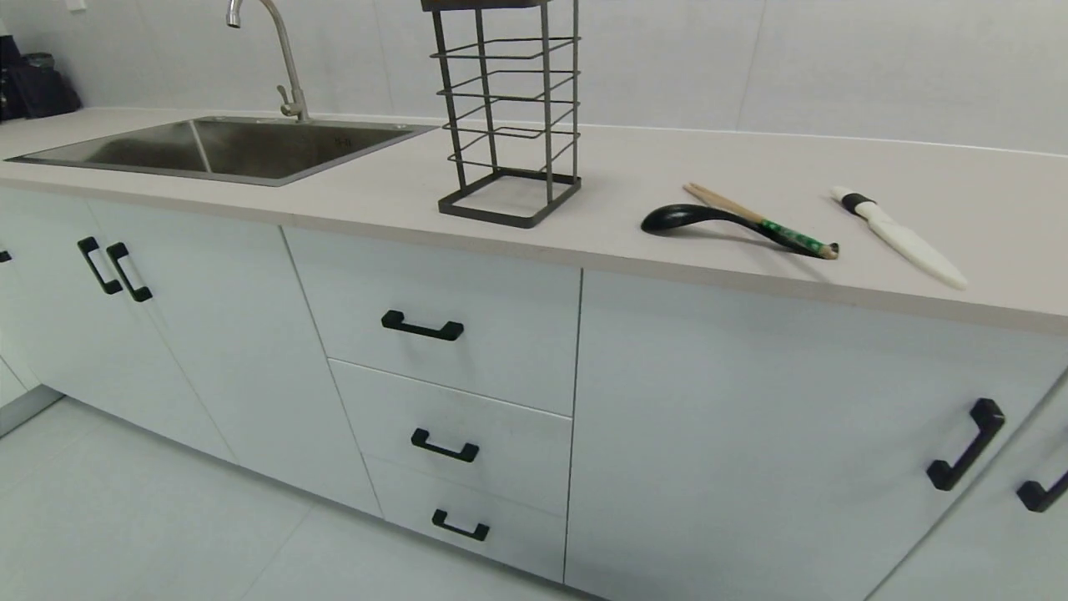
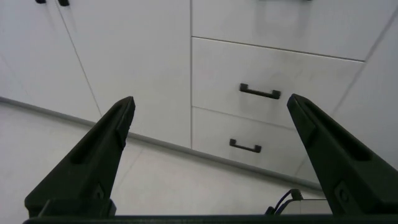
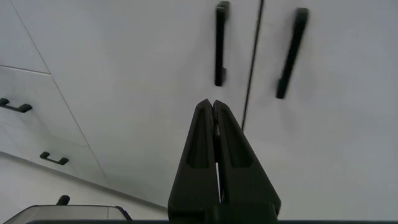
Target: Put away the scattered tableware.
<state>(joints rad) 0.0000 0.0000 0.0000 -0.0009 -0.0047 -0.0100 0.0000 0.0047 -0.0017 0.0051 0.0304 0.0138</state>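
Found the scattered tableware at the right end of the table [image 1: 667, 167], none of it gathered yet. Noted a black spoon [image 1: 692, 219] resting bowl-down, glossy and smooth, handle arched up off the surface. Saw a pair of chopsticks [image 1: 755, 221] lying along and across that handle, touching it: pale wood, slim and straight, with green patterned ends. Spotted a white knife [image 1: 901, 238] just beside them toward the right, apart from both, long and tapering, matte, ringed by a black band near one end; judged it sheathed or plastic-bladed, hence safe to grip by the middle.

Marked the wire rack [image 1: 509, 117] standing upright between these pieces and the sink [image 1: 217, 146], near the table's front edge: dark thin metal bars, a tall open frame with tiers of loops, probably meant to take long utensils dropped in from above. Passed over the steel faucet [image 1: 279, 50] behind the sink.

Found the left hand [image 2: 211, 102] low before the drawers [image 2: 273, 74], fingers spread wide with nothing between them, ready for a first pick. Found the right hand [image 3: 213, 106] facing the cabinet doors [image 3: 155, 93] with their black bar handles, fingers pressed together and holding nothing. Judged the task at its very start.
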